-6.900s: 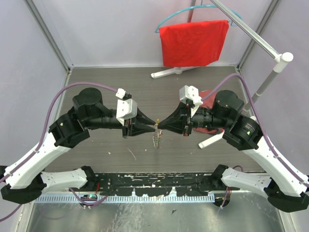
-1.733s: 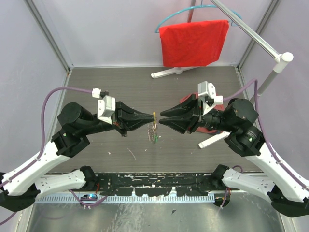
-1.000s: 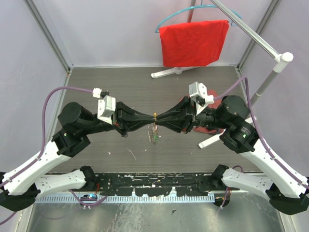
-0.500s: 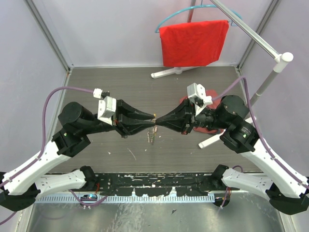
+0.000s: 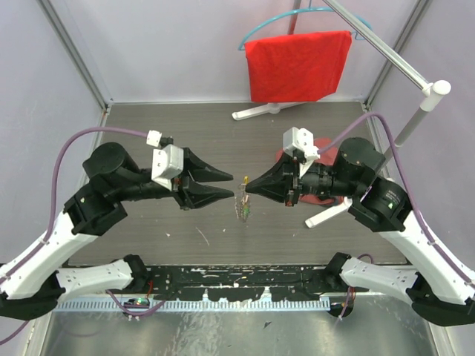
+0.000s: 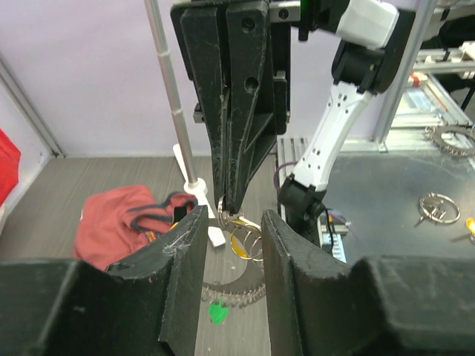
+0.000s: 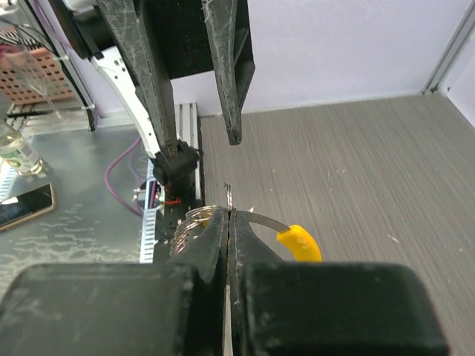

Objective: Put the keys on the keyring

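My right gripper [image 5: 246, 187] is shut on the keyring [image 5: 242, 202], a thin grey loop with a yellow curved section [image 7: 299, 243] and several wire rings [image 7: 194, 218]. The keyring hangs above the table between the two grippers. In the right wrist view the right gripper [image 7: 228, 219] pinches the loop's metal strip. My left gripper [image 5: 231, 185] is open and empty, just left of the keyring. In the left wrist view the left gripper [image 6: 234, 222] frames the rings [image 6: 249, 234], the chain [image 6: 239, 297] and the green key [image 6: 217, 312] dangling below. I cannot make out the gold-orange key.
A red cloth [image 5: 297, 65] hangs on a teal hanger [image 5: 256, 31] from a white stand [image 5: 415, 119] at the back right. A red pouch [image 6: 119, 222] lies on the table behind the right arm. The stand's white foot [image 5: 326, 215] lies near the right gripper.
The left gripper held the keyring, and the right gripper closed on it. The left gripper has now opened, let go and drawn back left. The keyring now hangs from the right gripper.
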You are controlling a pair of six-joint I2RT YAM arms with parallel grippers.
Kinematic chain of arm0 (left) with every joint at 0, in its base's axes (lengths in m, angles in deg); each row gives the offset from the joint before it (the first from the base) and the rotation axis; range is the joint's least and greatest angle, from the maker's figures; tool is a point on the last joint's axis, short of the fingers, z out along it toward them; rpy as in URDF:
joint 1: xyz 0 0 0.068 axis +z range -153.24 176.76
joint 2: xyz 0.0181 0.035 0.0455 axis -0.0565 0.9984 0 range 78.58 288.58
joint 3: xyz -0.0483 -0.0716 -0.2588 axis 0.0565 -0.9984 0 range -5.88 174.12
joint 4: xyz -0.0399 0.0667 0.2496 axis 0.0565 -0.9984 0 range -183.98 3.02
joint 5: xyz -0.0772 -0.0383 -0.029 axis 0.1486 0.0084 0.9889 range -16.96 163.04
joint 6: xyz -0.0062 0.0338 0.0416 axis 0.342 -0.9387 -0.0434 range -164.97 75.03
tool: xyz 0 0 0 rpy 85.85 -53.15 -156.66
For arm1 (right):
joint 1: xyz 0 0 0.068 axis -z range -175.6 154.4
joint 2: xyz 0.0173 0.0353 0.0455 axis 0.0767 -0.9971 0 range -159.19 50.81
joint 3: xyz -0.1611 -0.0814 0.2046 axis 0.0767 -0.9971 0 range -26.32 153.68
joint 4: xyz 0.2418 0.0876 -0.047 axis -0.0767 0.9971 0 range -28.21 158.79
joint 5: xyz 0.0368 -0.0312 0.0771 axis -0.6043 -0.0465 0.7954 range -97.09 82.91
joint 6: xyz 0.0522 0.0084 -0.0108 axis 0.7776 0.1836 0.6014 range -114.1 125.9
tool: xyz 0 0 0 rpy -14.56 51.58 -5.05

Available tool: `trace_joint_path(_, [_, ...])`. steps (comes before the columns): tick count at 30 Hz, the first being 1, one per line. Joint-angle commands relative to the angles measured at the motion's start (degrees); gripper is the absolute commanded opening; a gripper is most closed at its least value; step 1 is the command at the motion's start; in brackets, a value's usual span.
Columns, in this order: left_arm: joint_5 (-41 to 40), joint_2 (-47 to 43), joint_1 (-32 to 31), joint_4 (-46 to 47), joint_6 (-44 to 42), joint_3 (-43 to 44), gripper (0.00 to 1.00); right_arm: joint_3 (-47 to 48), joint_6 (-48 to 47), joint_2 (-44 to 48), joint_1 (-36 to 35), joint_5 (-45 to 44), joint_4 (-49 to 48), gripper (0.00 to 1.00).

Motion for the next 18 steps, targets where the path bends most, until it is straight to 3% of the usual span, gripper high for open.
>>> trace_joint_path(1, [0.5,2.1,-0.1,-9.7,-3.0,2.9,0.43,3.8,-4.1,-1.3,0.0,-1.3,6.3,0.01])
trace_joint_path(18, [0.5,8.3,-0.2,-18.2,-6.3,8.0,0.46,4.9,-6.1,-2.8,-0.1,-0.8,11.1,0.01])
